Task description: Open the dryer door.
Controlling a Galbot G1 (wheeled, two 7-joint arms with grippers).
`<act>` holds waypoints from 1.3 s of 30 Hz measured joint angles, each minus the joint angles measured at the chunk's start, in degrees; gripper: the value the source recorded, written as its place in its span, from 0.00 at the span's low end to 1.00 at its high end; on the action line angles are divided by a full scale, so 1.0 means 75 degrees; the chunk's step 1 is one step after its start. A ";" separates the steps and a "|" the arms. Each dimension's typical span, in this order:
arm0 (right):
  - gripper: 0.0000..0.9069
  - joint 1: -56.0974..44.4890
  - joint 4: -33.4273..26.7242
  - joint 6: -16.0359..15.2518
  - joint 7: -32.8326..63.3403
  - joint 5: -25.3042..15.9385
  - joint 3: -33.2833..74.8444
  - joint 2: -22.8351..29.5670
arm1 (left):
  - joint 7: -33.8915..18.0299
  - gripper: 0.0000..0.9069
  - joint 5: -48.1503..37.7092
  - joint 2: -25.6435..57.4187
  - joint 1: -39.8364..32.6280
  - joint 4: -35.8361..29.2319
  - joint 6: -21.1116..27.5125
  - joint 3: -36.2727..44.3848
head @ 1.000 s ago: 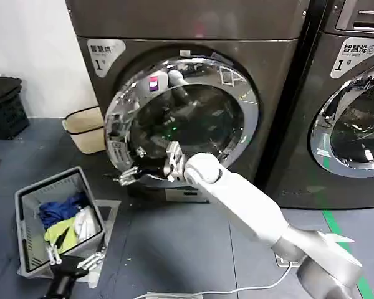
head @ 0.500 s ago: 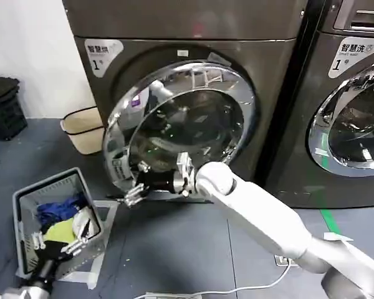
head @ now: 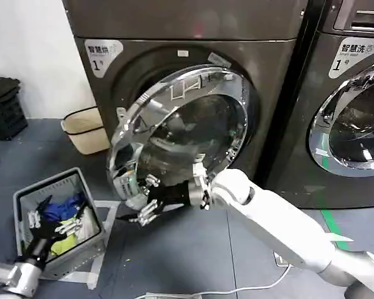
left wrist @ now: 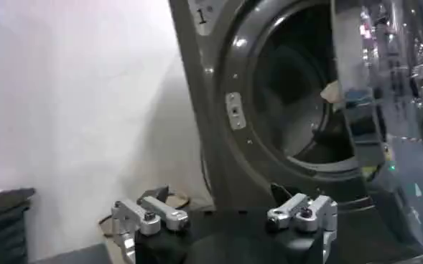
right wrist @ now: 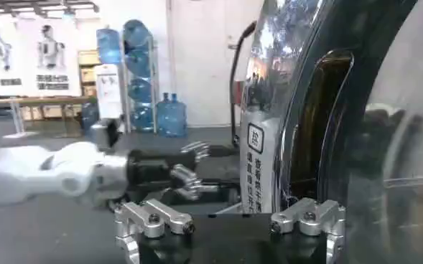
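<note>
The dryer [head: 274,75], dark bronze-grey with a white "1" label, stands in the middle of the head view. The dryer door [head: 181,134], a chrome ring round dark glass, stands partly swung out, its left edge off the machine and the dark drum mouth [left wrist: 297,93] showing behind it. My right gripper [head: 148,200] is open at the door's lower left rim; in the right wrist view the gripper [right wrist: 229,224] faces the chrome rim [right wrist: 268,93], and I cannot tell if it touches. Low at the left, my left gripper [head: 55,223] hangs open over the basket, seen also as the gripper [left wrist: 225,215].
A grey laundry basket [head: 25,198] with clothes sits on the floor at the left. A beige bin [head: 84,128] and a black crate [head: 3,106] stand by the wall. A second machine [head: 355,112] is at the right. A white cable [head: 237,289] lies on the floor.
The door has swung further out from the machine. My right gripper has moved towards me with its lower rim. My left gripper has risen over the basket.
</note>
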 joint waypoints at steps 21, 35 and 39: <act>1.00 -0.1066 0.0912 0.0461 -0.1013 -0.0438 0.0816 -0.1397 | 0.0361 1.00 0.0071 0.1462 -0.1894 0.0954 0.0193 0.1889; 1.00 -0.3138 0.1857 0.0541 -0.0931 -0.0460 0.3070 -0.2541 | 0.0934 1.00 -0.0016 0.2267 -0.2979 0.1408 -0.0062 0.3262; 1.00 -0.4163 0.2118 0.0665 -0.0794 -0.0452 0.4219 -0.2778 | 0.1090 1.00 -0.0007 0.2357 -0.3265 0.1458 -0.0175 0.3696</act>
